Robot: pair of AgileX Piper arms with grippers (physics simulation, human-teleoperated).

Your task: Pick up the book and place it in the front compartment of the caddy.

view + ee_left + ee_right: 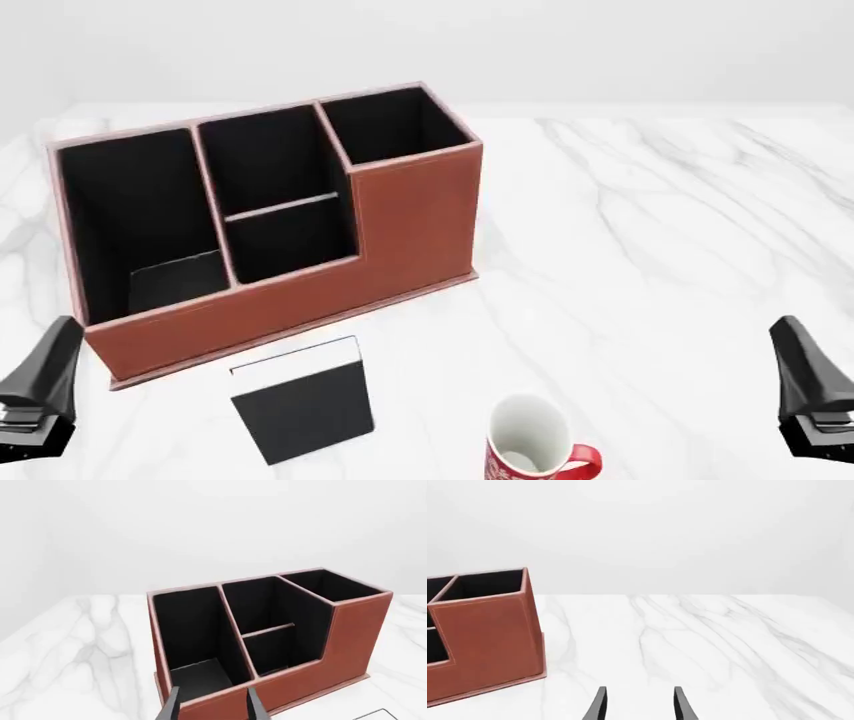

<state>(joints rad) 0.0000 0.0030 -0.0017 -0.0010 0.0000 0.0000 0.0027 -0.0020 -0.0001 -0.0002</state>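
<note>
- Book (302,400) stands upright on the marble table (641,250), just in front of the caddy (400,215), with the red-and-white mug (537,443) near it.
- Thin, stiff and probably light, it stands on edge; pinching across a long edge seems the best hold, though the matte cover may slip.
- Left gripper (213,705) hangs spread and empty, off to the book's left.
- Right gripper (639,705) is likewise parted, holding nothing, well apart beyond the mug.

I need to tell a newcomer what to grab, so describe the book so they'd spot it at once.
Find the big reddish-brown caddy on the marble table. Just in front of its low wall stands the book, upright, left of the red-and-white mug. It is the only thin black rectangle, with a white page edge.
</note>
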